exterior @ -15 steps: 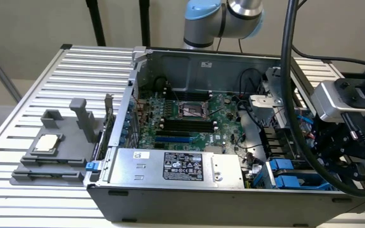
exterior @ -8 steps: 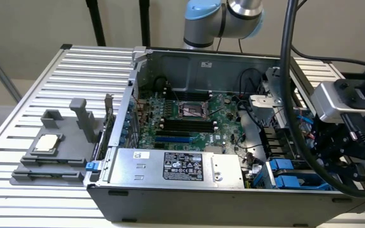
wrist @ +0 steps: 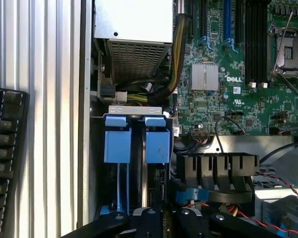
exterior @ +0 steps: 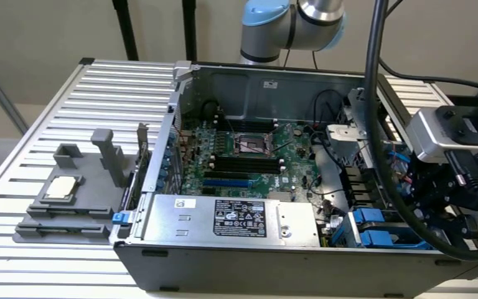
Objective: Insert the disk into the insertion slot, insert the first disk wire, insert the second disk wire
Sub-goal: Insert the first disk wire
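Starting on the exterior view's left, the tabletop [exterior: 122, 81] is ribbed bare aluminium, and on it sits a blocky matte-grey plastic fixture [exterior: 89, 215] with a square chip [exterior: 60, 187] parked on top. Next along is the open dark-grey case [exterior: 222, 274], with a shiny silver power-supply box [exterior: 181, 218] up front and a green motherboard [exterior: 248, 149] behind it. In the case's right front corner is the insertion slot [exterior: 370, 225], grey metal with glossy blue plastic tabs. The black end effector [wrist: 166, 220] hangs right over it. Honestly can't tell if it's gripping anything, and I can't pick out the disk either. There's a plain beige wall behind.
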Motion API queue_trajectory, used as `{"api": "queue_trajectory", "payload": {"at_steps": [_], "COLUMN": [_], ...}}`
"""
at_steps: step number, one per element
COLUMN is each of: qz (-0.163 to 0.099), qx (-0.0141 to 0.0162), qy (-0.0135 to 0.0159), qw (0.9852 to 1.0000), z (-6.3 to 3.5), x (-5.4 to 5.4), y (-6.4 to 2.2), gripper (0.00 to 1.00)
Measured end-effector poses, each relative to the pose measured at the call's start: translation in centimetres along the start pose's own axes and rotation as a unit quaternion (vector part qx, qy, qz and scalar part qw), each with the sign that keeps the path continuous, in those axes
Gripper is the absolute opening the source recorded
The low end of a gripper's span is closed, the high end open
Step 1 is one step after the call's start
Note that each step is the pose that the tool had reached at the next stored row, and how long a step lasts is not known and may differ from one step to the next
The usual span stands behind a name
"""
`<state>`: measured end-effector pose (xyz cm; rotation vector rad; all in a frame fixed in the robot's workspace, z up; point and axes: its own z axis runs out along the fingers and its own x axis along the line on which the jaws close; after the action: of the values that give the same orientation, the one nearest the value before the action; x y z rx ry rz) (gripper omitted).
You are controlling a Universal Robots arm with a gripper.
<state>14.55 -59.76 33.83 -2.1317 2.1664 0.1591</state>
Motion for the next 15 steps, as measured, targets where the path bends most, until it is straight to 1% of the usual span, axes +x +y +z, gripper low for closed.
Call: {"api": "queue_trajectory", "payload": {"at_steps": [5,7,10,13,14,15], "qz": [0.000,0.000,0.000,0.000,0.000,0.000], "qx": [0.0018,0.0024,0.0026,0.0026,0.0026,0.0024], "qy": [0.0003,0.0010,0.0015,0.0008,0.0008,0.0011], "qw": [1.0000,1.0000,1.0000,1.0000,1.0000,1.0000], "z": [0.32,0.42,0.46,0.53,0.49,0.27], "x": [0.05,0.06,0.07,0.08,0.08,0.06], "y": [0.00,0.00,0.00,0.00,-0.01,-0.01], "gripper": [0.17,0.17,0.17,0.17,0.18,0.25]}}
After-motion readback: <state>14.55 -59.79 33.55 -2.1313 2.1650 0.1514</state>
